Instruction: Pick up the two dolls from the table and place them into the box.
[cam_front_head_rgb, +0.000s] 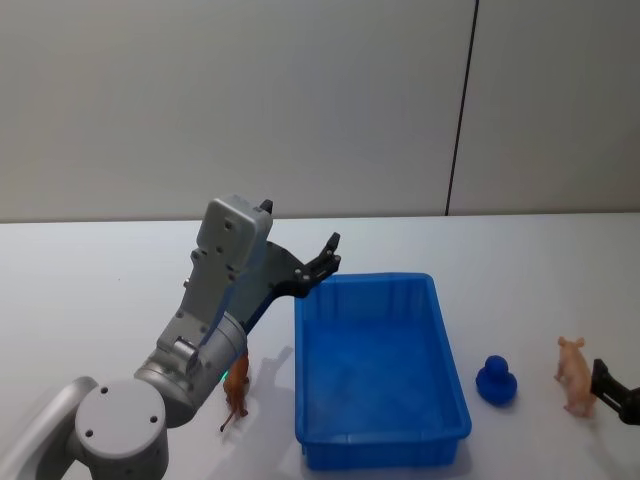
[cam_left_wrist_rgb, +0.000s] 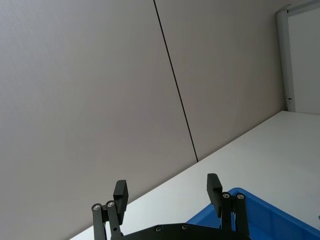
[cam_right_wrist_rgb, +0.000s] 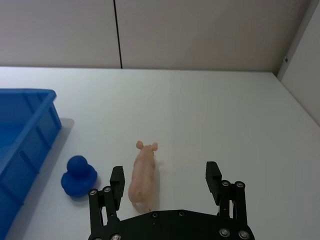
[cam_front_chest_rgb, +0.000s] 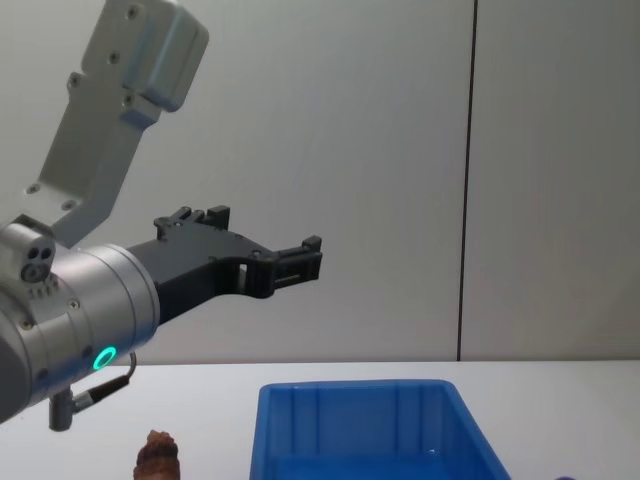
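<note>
The pale pink pig doll (cam_front_head_rgb: 574, 375) stands on the white table (cam_front_head_rgb: 100, 290) to the right of the blue box (cam_front_head_rgb: 446, 375). My right gripper (cam_right_wrist_rgb: 165, 181) is open, low behind the pig (cam_right_wrist_rgb: 142, 175), which sits ahead of its fingers without being held. The reddish-brown doll (cam_front_head_rgb: 236, 392) lies on the table just left of the box, partly hidden by my left arm, and its top shows in the chest view (cam_front_chest_rgb: 158, 455). My left gripper (cam_front_head_rgb: 325, 255) is raised in the air over the box's far left corner, open and empty (cam_left_wrist_rgb: 167, 192).
A small blue duck-shaped toy (cam_front_head_rgb: 496, 381) sits on the table between the box and the pig, also beside the right gripper (cam_right_wrist_rgb: 79, 175). A grey wall stands behind the table. The inside of the box (cam_front_chest_rgb: 370, 430) holds nothing.
</note>
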